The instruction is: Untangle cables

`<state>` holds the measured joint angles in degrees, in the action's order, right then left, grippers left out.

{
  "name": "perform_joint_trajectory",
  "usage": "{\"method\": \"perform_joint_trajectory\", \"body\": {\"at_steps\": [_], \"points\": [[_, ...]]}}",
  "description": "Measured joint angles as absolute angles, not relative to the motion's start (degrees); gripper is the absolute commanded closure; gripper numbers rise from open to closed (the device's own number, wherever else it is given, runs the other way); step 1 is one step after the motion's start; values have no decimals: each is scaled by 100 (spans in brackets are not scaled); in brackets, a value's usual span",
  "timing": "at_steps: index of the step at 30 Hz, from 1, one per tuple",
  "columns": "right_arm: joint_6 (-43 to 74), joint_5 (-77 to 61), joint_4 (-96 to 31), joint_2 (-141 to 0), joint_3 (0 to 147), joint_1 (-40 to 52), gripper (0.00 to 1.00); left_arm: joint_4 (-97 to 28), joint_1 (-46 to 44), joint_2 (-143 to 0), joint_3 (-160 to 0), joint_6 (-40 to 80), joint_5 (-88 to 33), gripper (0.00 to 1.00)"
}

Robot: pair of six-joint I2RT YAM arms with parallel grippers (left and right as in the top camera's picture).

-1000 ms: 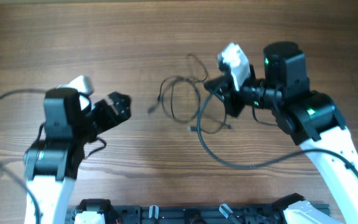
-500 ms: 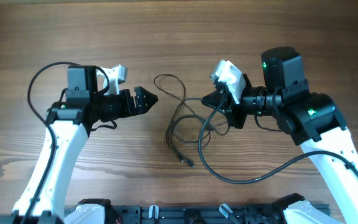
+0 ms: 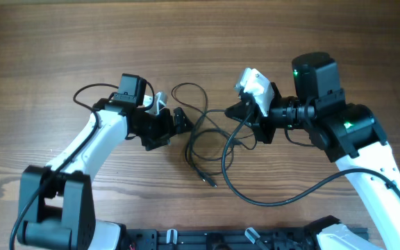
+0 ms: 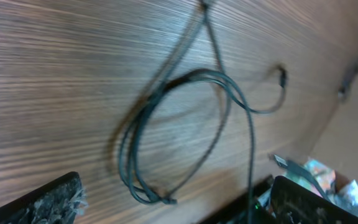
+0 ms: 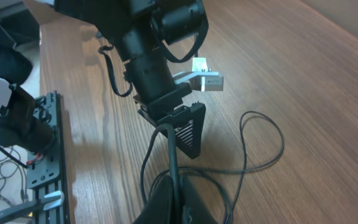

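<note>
Cables [image 3: 205, 142], thin, black and smooth, lie in loose overlapping ovals on the brown wood-grain surface [image 3: 61, 42], in the middle between our two hands. Our left hand [image 3: 174, 126] stands spread wide just beside the loops and holds nothing. From its wrist we see its rough black fingers [image 4: 48, 202] far apart at the lower corners, with the coil framed between them. Our right hand [image 3: 244, 114] is pinched closed on one strand, which rises out of its grip in a stiff curve.

left fingers [image 4: 45, 202] — cut off below
</note>
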<state>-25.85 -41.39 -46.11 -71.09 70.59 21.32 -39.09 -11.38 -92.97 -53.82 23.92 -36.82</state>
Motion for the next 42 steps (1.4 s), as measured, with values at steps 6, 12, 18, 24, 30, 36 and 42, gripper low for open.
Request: {"method": "perform_joint_trajectory", "body": {"at_steps": [6, 12, 18, 24, 30, 36, 42], "points": [[-2585, -4086, -4615, -7109, 7059, 2132, 96, -3597, -1503, -9443, -5371, 2526, -2672, 32], [-2585, -4086, -4619, -7109, 7059, 2132, 96, -3782, -2196, -9461, -5371, 2762, -2080, 36], [-2585, -4084, -4698, -7109, 7059, 2132, 96, -4097, -2665, -9474, -5371, 3334, -1623, 45], [-2585, -4084, -4720, -7109, 7059, 2132, 96, -4139, -2821, -9500, -5371, 3804, -1457, 51], [-2585, -4084, -4720, -7109, 7059, 2132, 96, -4132, -2943, -9500, -5349, 4051, -1385, 52], [-2585, -4084, -4722, -7109, 7059, 2132, 96, -4084, -2965, -9504, -5135, 4303, -1297, 64], [-2585, -4084, -4722, -7109, 7059, 2132, 96, -4025, -3017, -9504, -5094, 4370, -1258, 68]]}}
